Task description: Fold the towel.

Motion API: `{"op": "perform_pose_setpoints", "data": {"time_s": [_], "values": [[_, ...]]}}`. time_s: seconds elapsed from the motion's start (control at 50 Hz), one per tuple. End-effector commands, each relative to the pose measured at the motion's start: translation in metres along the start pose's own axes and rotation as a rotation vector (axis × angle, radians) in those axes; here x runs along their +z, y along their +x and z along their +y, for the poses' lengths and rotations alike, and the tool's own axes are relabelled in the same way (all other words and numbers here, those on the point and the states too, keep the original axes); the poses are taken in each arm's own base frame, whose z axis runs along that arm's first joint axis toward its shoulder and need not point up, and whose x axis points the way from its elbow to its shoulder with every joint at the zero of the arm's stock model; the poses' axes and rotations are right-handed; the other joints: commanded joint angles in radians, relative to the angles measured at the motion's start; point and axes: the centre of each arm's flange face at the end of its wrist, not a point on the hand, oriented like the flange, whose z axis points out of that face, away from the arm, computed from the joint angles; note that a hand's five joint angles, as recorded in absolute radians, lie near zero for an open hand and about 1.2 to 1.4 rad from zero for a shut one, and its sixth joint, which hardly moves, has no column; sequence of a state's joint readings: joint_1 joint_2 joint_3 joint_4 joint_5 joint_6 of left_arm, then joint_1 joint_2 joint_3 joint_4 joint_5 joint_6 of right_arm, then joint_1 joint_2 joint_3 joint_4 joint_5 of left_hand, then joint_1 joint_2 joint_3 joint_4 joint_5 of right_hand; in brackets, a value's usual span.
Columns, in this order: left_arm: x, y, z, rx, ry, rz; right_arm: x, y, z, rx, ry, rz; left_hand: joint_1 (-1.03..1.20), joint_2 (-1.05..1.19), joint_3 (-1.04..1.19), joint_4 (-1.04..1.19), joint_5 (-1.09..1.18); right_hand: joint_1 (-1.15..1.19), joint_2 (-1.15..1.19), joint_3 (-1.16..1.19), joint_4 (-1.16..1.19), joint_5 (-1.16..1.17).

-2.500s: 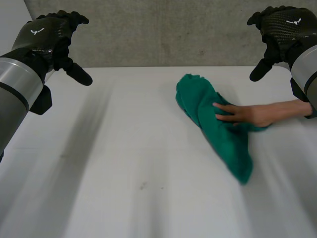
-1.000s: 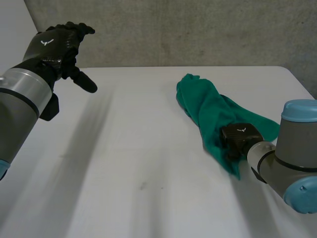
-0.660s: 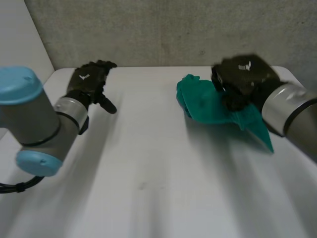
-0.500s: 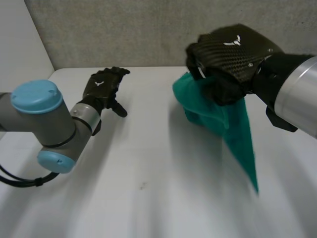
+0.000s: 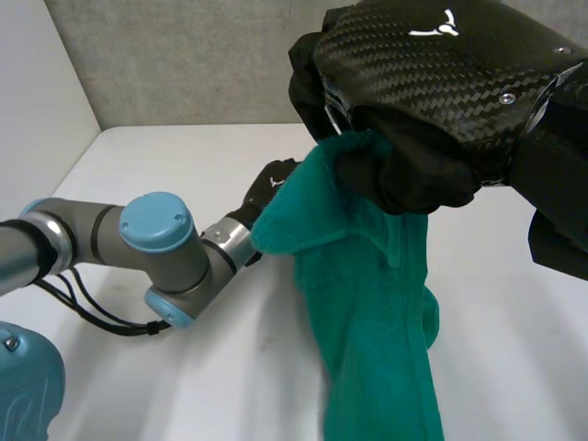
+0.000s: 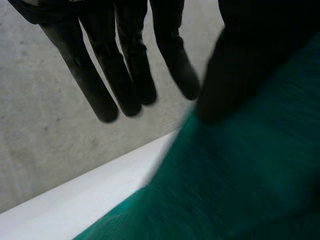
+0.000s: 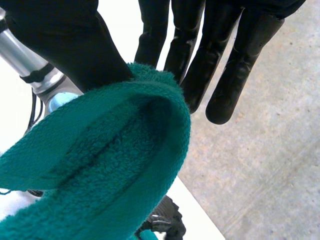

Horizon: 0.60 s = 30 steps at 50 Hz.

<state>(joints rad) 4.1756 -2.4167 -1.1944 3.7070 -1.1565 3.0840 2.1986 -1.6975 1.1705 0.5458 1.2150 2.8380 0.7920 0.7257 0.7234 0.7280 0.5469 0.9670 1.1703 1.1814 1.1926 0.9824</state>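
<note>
The green towel (image 5: 367, 303) hangs in a long bunched drape from my right hand (image 5: 432, 83), held high above the white table (image 5: 514, 276). In the right wrist view the thumb (image 7: 65, 40) pinches a thick fold of the towel (image 7: 100, 170) against straight fingers (image 7: 220, 45). My left arm (image 5: 156, 230) reaches across from the left. Its hand (image 5: 271, 184) is at the towel's upper left edge, partly behind the cloth. In the left wrist view that hand's fingers (image 6: 125, 75) are straight and off the towel (image 6: 240, 190), and the thumb lies against the cloth.
A grey wall (image 5: 184, 55) runs behind the table's far edge. Bare tabletop (image 5: 230, 386) lies under the left arm, beside the hanging cloth. The left hand (image 7: 167, 222) appears below the towel in the right wrist view.
My right hand has lifted the towel off the table, up and closer to the camera. The left arm has swung right to the towel's edge. The person's hand has gone.
</note>
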Motion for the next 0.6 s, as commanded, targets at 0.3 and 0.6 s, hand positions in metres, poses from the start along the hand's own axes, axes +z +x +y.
{"op": "perform_pose_setpoints", "data": {"time_s": [0.3, 0.6], "values": [[-0.092, -0.094, -0.144, 0.061, 0.123, -0.586, 0.056, 0.136, 0.084, 0.018, -0.17, 0.398, 0.604, 0.671, 0.673, 0.668, 0.675, 0.429, 0.226, 0.215, 0.204, 0.239], [-0.17, -0.019, -0.068, 0.211, -0.264, -0.444, 0.082, 0.106, 0.236, -0.078, -0.782, 0.205, 0.604, 0.671, 0.673, 0.668, 0.675, 0.429, 0.226, 0.215, 0.204, 0.239]]}}
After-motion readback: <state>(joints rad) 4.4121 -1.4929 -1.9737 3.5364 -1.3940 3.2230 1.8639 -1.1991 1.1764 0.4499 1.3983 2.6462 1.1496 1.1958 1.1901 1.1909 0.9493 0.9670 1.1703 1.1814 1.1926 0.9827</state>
